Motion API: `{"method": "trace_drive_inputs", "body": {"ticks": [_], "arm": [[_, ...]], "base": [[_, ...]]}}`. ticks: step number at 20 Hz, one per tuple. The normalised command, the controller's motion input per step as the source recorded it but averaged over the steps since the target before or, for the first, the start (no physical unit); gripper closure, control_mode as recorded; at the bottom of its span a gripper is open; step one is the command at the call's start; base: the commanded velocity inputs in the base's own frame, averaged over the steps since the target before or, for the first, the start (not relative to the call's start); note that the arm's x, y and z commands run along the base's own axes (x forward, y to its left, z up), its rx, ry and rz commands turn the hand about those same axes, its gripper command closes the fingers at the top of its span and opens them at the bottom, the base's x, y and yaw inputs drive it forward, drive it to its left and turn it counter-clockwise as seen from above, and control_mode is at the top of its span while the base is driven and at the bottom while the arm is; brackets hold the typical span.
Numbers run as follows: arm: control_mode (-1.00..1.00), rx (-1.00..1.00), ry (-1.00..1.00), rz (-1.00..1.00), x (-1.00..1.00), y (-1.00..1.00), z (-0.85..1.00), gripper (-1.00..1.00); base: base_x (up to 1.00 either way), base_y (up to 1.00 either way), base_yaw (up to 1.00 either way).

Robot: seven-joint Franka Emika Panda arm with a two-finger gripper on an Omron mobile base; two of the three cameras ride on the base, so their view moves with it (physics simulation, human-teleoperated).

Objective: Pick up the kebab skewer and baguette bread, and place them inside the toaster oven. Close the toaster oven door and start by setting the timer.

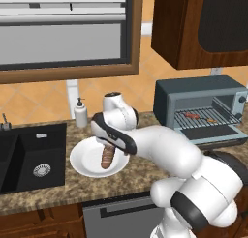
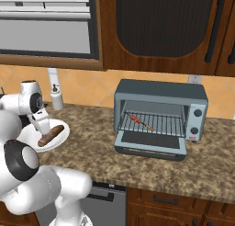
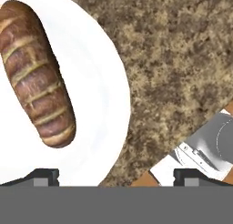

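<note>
Toaster oven (image 2: 160, 111) on granite counter (image 2: 92, 142), right side; toaster oven door (image 2: 151, 144) folded down flat, rack exposed. Kebab skewer (image 2: 141, 121) lies on the rack inside, slanted. Black sink (image 1: 29, 157) at far left, soap dispenser (image 1: 81, 112) behind the plate near the backsplash. White plate (image 1: 85, 159) sits btwn sink and oven; baguette bread (image 1: 107, 157) on it, lying loose. Gripper (image 3: 116, 176) hangs directly over the plate, jaws spread fully wide, nothing held, tips above the plate rim and not touching the loaf. Arm's forearm blocks part of the plate from the left cam.
</note>
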Motion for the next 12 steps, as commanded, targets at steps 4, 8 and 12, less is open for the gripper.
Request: {"method": "trace_drive_inputs", "body": {"ticks": [4, 8, 12], "arm": [[-1.0, 0.06, -0.08, 0.21, 0.05, 0.17, -0.43, -1.0], [-1.0, 0.04, -0.08, 0.18, 0.03, 0.29, -0.21, -1.0], [-1.0, 0.01, -0.09, 0.15, 0.15, 0.0, -0.33, -1.0]], "base": [[0.0, 0.0, 0.0], [0.0, 0.0, 0.0], [0.0, 0.0, 0.0]]}}
